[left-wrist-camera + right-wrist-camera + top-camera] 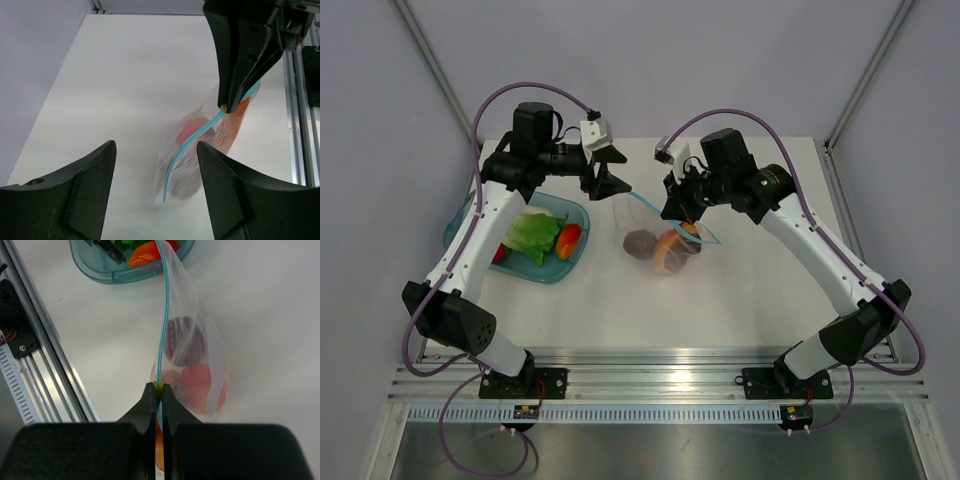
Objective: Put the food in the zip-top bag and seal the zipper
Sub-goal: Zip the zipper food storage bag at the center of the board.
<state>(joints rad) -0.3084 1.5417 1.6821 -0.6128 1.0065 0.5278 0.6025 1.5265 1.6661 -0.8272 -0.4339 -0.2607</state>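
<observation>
Clear plastic makes up the bag (658, 240), which sits near the middle of the white table (620, 310). Its top edge is lifted by the right gripper (158, 388). That gripper's jaws are pressed together on the teal-blue zipper (164, 315), pinching it partway along, where a small yellow-green tab shows between the fingers. From there the zipper runs as one thin line toward the left gripper (155, 150).

The left gripper's jaws stand well apart with one end of the zipper just in front of the gap, and they hold nothing. I cannot tell whether a finger brushes the plastic.

Inside the bag are a dark purple piece (182, 340), a red round piece (200, 385) next to it, and an orange piece (672, 252) beside them. A teal bowl (548, 276) sits on the table left of the bag, apart from it. It holds green lettuce (532, 235) and a red-orange piece (569, 238).
</observation>
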